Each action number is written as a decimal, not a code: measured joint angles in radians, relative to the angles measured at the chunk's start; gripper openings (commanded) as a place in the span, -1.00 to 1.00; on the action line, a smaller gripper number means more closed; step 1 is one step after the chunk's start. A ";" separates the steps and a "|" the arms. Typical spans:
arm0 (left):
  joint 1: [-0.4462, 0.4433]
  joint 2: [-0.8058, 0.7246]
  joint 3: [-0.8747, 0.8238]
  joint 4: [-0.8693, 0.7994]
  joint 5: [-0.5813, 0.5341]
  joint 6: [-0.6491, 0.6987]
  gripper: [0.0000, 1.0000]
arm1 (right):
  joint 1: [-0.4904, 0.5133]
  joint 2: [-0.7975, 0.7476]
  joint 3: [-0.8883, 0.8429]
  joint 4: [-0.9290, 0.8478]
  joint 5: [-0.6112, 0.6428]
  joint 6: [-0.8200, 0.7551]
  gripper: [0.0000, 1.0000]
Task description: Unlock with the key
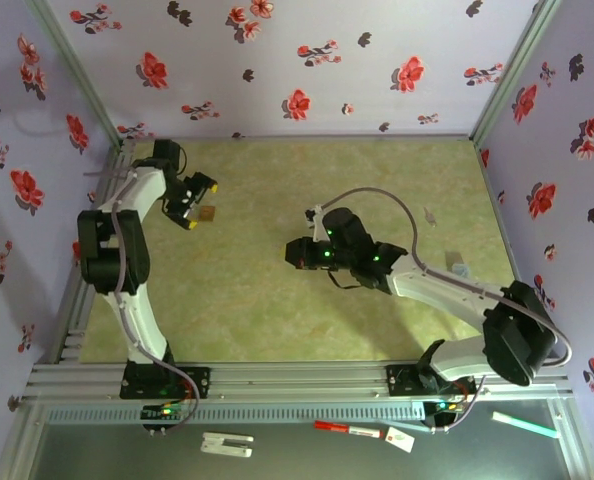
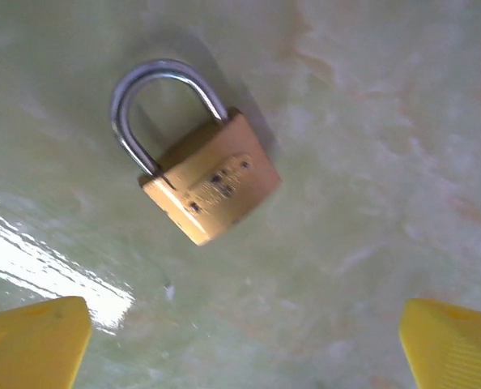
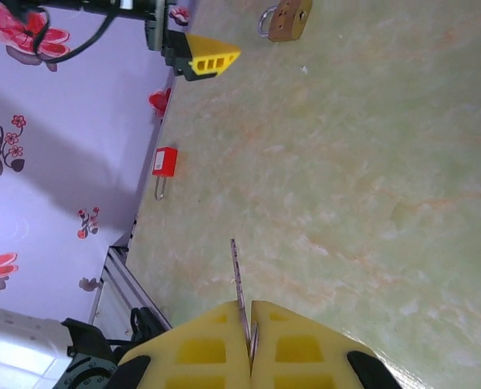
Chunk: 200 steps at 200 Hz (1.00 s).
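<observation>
On the green table (image 1: pixel 277 300), far-left part in the top view, you have the brass padlock (image 1: pixel 208 213) lying flat, shackle pointing away from the left pincer's camera. You can see its keyhole in the right wrist view. Both legs of the shackle seem to run into the body, but whether it is locked you can't tell. In the right wrist view the lock's top is cut off by the frame edge.

Your left pincer (image 1: pixel 202 203) hangs over the lock, released, with its yellow fingertips (image 2: pixel 30 340) wide apart. From its wrist camera the padlock sits ahead of the tips, roughly between their lines and a bit nearer the left one, touching neither. Table shows on all sides of it.

The key (image 3: pixel 239 279) is seen edge-on, a thin metal strip sticking out past the pads. Its head is buried between them and the teeth are unreadable. In the top view it is too small to pick out.

Your right pincer (image 3: pixel 249 332) is clenched on that key, yellow pads pressed together. It sits mid-table, well apart from the padlock, with the blade aimed roughly toward it.

Near the left wall (image 3: pixel 62 162) a red padlock (image 3: pixel 164 162) lies at the table edge.
</observation>
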 measured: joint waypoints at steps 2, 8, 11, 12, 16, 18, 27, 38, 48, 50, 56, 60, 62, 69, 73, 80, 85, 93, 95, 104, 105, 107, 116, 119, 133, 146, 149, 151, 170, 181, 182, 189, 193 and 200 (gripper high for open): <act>0.000 0.005 0.003 -0.004 -0.001 0.000 0.99 | 0.000 -0.004 -0.002 -0.001 0.000 0.000 -1.00; -0.002 0.022 0.018 -0.018 -0.011 -0.007 0.99 | 0.000 -0.018 -0.009 -0.006 0.003 0.000 -1.00; -0.002 0.032 0.026 -0.027 -0.018 -0.011 0.99 | 0.000 -0.023 -0.012 -0.008 0.005 0.000 -1.00; -0.002 0.034 0.028 -0.029 -0.019 -0.012 0.99 | 0.000 -0.024 -0.013 -0.010 0.005 0.000 -1.00; -0.003 0.045 0.038 -0.040 -0.027 -0.016 0.99 | 0.000 -0.032 -0.017 -0.013 0.006 0.000 -1.00; -0.004 0.049 0.042 -0.043 -0.031 -0.019 0.99 | 0.000 -0.035 -0.019 -0.014 0.008 0.000 -1.00; -0.007 0.072 0.068 -0.070 -0.053 -0.031 0.99 | 0.000 -0.048 -0.028 -0.021 0.012 0.000 -1.00; -0.009 0.102 0.111 -0.109 -0.076 -0.049 0.99 | 0.000 -0.061 -0.038 -0.027 0.018 -0.004 -1.00; -0.012 0.137 0.169 -0.156 -0.099 -0.069 0.98 | -0.002 -0.071 -0.047 -0.034 0.021 -0.005 -1.00; -0.013 0.144 0.181 -0.166 -0.101 -0.073 0.98 | -0.002 -0.073 -0.048 -0.034 0.022 -0.005 -1.00; -0.015 0.167 0.218 -0.192 -0.112 -0.083 0.98 | -0.002 -0.078 -0.053 -0.037 0.024 -0.005 -1.00; -0.018 0.181 0.241 -0.208 -0.119 -0.091 0.98 | -0.002 -0.081 -0.057 -0.038 0.025 -0.006 -1.00; -0.019 0.189 0.255 -0.218 -0.121 -0.095 0.98 | -0.002 -0.082 -0.059 -0.039 0.025 -0.006 -1.00; -0.023 0.213 0.296 -0.246 -0.133 -0.107 0.98 | -0.004 -0.088 -0.066 -0.041 0.025 -0.007 -1.00; -0.026 0.227 0.319 -0.261 -0.139 -0.115 0.97 | -0.004 -0.091 -0.071 -0.041 0.025 -0.007 -1.00; -0.031 0.247 0.350 -0.282 -0.148 -0.127 0.96 | -0.006 -0.095 -0.078 -0.045 0.025 -0.007 -1.00; -0.034 0.259 0.370 -0.296 -0.153 -0.135 0.96 | -0.008 -0.097 -0.083 -0.045 0.025 -0.007 -1.00; -0.040 0.275 0.394 -0.315 -0.160 -0.148 0.96 | -0.009 -0.101 -0.090 -0.048 0.025 -0.007 -1.00; -0.042 0.279 0.400 -0.320 -0.161 -0.151 0.96 | -0.010 -0.101 -0.091 -0.048 0.025 -0.007 -1.00; -0.048 0.292 0.418 -0.338 -0.169 -0.163 0.96 | -0.013 -0.105 -0.099 -0.051 0.025 -0.007 -1.00; -0.049 0.293 0.418 -0.340 -0.169 -0.165 0.96 | -0.014 -0.106 -0.100 -0.051 0.025 -0.007 -1.00; -0.050 0.296 0.421 -0.343 -0.171 -0.168 0.96 | -0.014 -0.107 -0.101 -0.051 0.025 -0.007 -1.00; -0.056 0.303 0.431 -0.357 -0.173 -0.180 0.95 | -0.018 -0.111 -0.107 -0.052 0.025 -0.007 -1.00; -0.057 0.306 0.433 -0.361 -0.175 -0.183 0.95 | -0.018 -0.113 -0.108 -0.054 0.025 -0.007 -1.00; -0.062 0.317 0.441 -0.379 -0.179 -0.201 0.95 | -0.024 -0.123 -0.116 -0.054 0.025 -0.008 -1.00; -0.065 0.326 0.443 -0.388 -0.179 -0.214 0.94 | -0.029 -0.134 -0.122 -0.054 0.024 -0.008 -1.00; -0.065 0.329 0.443 -0.390 -0.180 -0.216 0.92 | -0.030 -0.137 -0.124 -0.054 0.024 -0.007 -1.00; -0.065 0.330 0.444 -0.391 -0.180 -0.219 0.91 | -0.031 -0.138 -0.124 -0.054 0.024 -0.008 -1.00; -0.065 0.344 0.444 -0.394 -0.184 -0.232 0.90 | -0.040 -0.152 -0.133 -0.052 0.024 -0.007 -1.00; -0.065 0.349 0.444 -0.393 -0.187 -0.238 0.90 | -0.042 -0.162 -0.141 -0.053 0.024 -0.007 -1.00; -0.065 0.349 0.444 -0.393 -0.187 -0.239 0.90 | -0.043 -0.162 -0.141 -0.053 0.024 -0.008 -1.00; -0.065 0.350 0.444 -0.392 -0.187 -0.244 0.90 | -0.044 -0.168 -0.146 -0.052 0.024 -0.008 -1.00; -0.065 0.351 0.444 -0.391 -0.188 -0.247 0.90 | -0.045 -0.172 -0.150 -0.053 0.023 -0.007 -1.00; -0.065 0.351 0.444 -0.386 -0.189 -0.253 0.90 | -0.045 -0.178 -0.156 -0.053 0.023 -0.007 -1.00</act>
